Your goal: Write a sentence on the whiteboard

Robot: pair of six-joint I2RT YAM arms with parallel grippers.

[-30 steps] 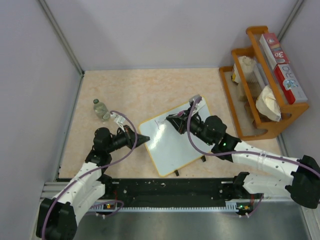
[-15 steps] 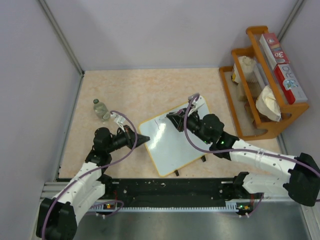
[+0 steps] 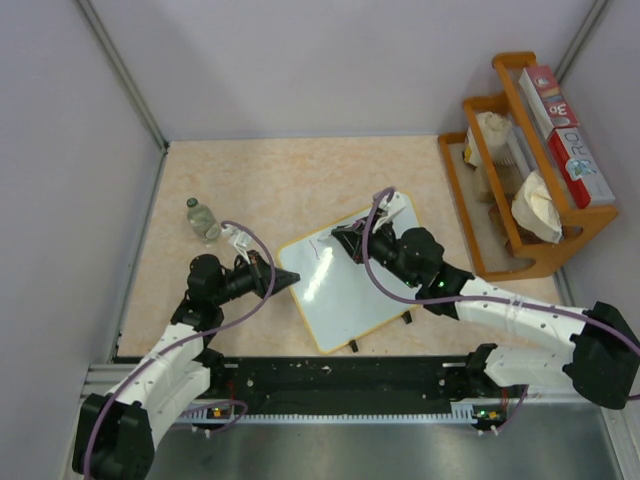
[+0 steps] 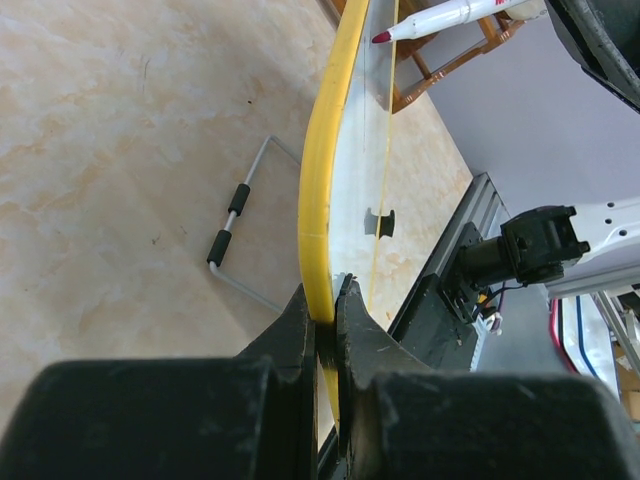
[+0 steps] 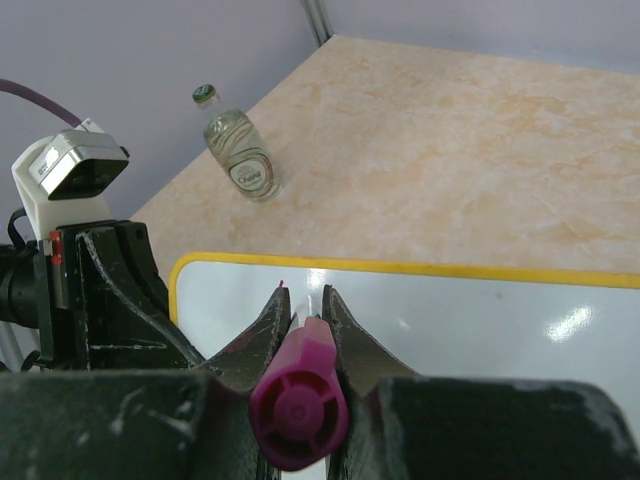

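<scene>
My left pincer is clamped on the whiteboard's yellow rim. Only my left wrist view shows this edge-on, along with the marker's dark-red tip beside the white face. My right wrist view shows my right pincer closed around the marker's white barrel. From above, the whiteboard lies askew in the middle of the tabletop, with thin strokes of the sentence near its upper left corner.
</scene>
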